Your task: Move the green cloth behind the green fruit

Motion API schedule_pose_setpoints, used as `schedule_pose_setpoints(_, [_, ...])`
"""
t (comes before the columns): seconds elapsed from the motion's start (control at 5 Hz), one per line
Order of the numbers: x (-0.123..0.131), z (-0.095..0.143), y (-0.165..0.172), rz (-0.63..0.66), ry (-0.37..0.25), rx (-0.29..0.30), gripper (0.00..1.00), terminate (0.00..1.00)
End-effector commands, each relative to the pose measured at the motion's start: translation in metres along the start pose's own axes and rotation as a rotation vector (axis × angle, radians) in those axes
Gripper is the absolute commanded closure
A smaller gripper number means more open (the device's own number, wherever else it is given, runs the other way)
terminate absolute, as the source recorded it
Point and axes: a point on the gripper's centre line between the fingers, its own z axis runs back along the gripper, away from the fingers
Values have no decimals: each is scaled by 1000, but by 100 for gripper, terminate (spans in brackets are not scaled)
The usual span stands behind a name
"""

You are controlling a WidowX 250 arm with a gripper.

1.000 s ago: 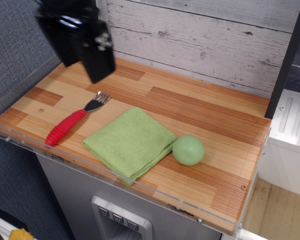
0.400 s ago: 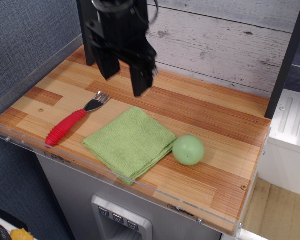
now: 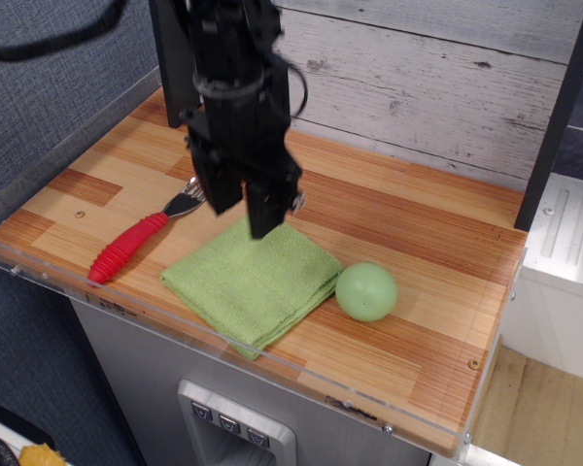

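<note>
The green cloth (image 3: 253, 283), a folded light-green square towel, lies flat near the front middle of the wooden counter. The green fruit (image 3: 365, 291), a small pale-green ball, sits right beside the cloth's right corner. My black gripper (image 3: 243, 216) hangs just above the cloth's back corner. Its two fingers point down with a small gap between them and hold nothing. The cloth's back corner is partly hidden behind the fingers.
A fork with a red handle (image 3: 136, 243) lies to the left of the cloth. A clear plastic rim (image 3: 126, 313) runs along the counter's front and left edges. A whitewashed plank wall (image 3: 418, 87) stands behind the counter.
My gripper has moved from the upper left, right and down, and now hangs low over the cloth's back corner. The cloth, fruit and fork have not moved.
</note>
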Motion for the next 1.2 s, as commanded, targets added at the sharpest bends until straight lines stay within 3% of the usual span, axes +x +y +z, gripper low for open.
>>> schedule_pose_setpoints(0.0, [0, -18, -2, -28, -38, 61, 100, 0])
schedule_pose_setpoints(0.2, [-1, -25, -4, -32, -54, 37, 100, 0])
schedule_pose_setpoints(0.4, [-1, -36, -4, -57, -4, 33, 100, 0])
schedule_pose_setpoints(1.0, [9, -43, 15, 57, 33, 53, 100, 0])
